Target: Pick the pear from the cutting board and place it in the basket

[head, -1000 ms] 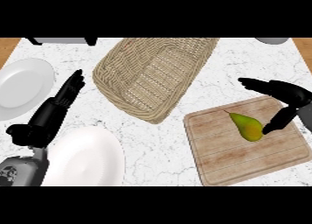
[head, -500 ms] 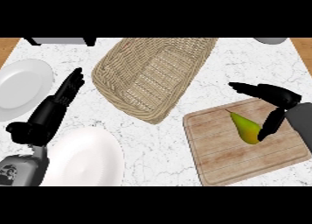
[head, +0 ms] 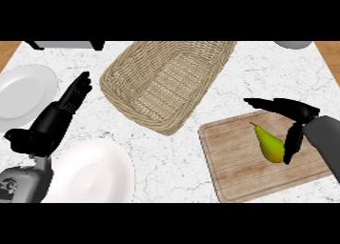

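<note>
Wooden cutting board (head: 235,176) holds pear (head: 269,146); right hand (head: 293,114) spread beside it.

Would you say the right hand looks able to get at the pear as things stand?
Probably yes: the right hand is open just beside the pear on the cutting board, with nothing between them.

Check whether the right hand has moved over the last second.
Yes. The right hand has shifted left and down across the cutting board, closing on the pear; its fingers now hang just right of the fruit.
</note>
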{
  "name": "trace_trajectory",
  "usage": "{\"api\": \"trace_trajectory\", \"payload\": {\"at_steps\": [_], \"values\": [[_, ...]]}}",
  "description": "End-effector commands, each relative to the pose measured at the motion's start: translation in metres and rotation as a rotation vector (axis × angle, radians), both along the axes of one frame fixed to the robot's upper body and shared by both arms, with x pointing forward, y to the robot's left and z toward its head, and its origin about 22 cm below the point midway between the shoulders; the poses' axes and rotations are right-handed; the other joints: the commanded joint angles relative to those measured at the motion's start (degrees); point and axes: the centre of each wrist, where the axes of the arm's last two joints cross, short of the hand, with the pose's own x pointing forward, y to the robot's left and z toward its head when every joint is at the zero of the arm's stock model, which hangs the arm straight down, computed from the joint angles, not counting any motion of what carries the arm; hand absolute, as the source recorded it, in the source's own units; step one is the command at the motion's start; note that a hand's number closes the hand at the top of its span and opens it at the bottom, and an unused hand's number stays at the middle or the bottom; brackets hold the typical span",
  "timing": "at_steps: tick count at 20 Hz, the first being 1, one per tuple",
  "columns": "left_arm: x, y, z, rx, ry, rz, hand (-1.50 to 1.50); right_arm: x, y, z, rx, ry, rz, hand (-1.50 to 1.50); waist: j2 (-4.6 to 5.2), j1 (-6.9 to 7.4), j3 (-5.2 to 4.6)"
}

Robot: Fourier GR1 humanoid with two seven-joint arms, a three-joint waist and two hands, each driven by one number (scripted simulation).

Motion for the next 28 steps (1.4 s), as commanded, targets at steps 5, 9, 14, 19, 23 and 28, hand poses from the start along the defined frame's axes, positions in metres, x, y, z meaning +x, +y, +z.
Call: {"api": "trace_trajectory", "payload": {"at_steps": [5, 9, 14, 19, 23, 28], "values": [[-0.001, -0.006, 0.004, 0.001, -0.013, 0.008, 0.00, -0.008, 0.012, -0.020, 0.104, 0.088, 0.115, -1.50, 0.26, 0.18, 0.45], [0.003, -0.003, -0.006, -0.012, -0.002, -0.003, 0.00, -0.009, 0.016, -0.018, 0.086, 0.116, 0.198, 1.50, 0.39, 0.02, 0.44], [-0.005, -0.003, 0.000, 0.003, -0.009, -0.009, 0.00, -0.024, 0.020, -0.037, 0.090, 0.067, 0.196, 1.50, 0.36, 0.32, 0.48], [0.000, 0.005, -0.009, 0.005, 0.003, 0.016, 0.00, -0.018, 0.036, -0.020, 0.086, -0.082, 0.274, 1.50, 0.09, -0.69, 0.41], [-0.007, 0.005, -0.012, 0.015, 0.036, 0.004, 0.00, 0.006, 0.154, -0.017, -0.236, -0.201, -0.023, 1.50, -1.50, 1.09, -0.20], [-0.003, -0.002, -0.011, 0.011, 0.030, -0.023, 0.00, 0.015, 0.219, 0.005, -0.380, -0.322, -0.165, 1.50, -2.13, 2.12, -0.55]]}}
